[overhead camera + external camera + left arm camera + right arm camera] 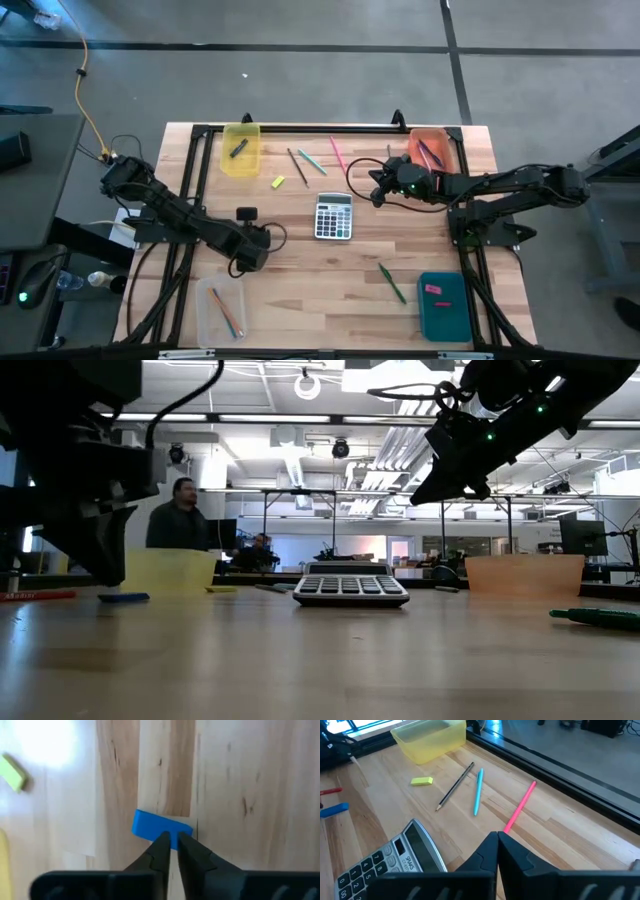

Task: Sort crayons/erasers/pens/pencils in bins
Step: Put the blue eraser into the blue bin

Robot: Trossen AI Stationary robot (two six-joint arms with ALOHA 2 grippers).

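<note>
- While the left gripper (172, 840) sits low over the table, its jaws hover empty just above a short blue eraser (161, 827), which lies flat, crosswise to the fingers.
- Right gripper (497, 840) is squeezed together, empty, above the pink pencil (521, 805).

Table (330, 285) pale grained wood, smooth; yellow bin (241, 150) translucent plastic.
</note>
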